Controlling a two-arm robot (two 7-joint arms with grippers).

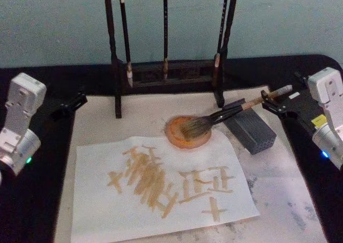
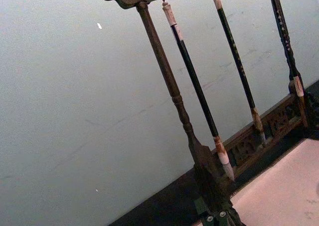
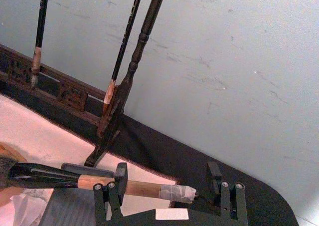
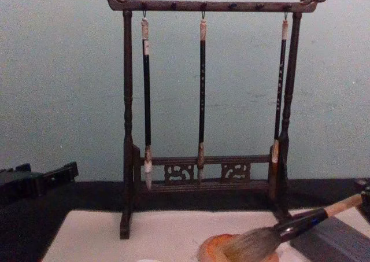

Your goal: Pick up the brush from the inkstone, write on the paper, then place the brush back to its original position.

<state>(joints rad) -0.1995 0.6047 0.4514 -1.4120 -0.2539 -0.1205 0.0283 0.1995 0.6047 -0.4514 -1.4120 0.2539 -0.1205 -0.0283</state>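
my rig, flanking the brush rack [image 1: 166, 76]: left of it, my white boxy left arm [image 1: 21, 119] with a green light and a black left gripper [image 1: 76, 101]. right of it, my matching right arm [image 1: 329, 114] with a blue light and yellow sticker. its black right gripper [image 3: 167, 172] carries silver screws and a white label.

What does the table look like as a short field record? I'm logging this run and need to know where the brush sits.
brush: bristles on the inkstone, handle propped on the grey block
right hand: open, astride the handle's end
left hand: parked at the far left
paper: covered in tan strokes
rack: three thin brushes hanging
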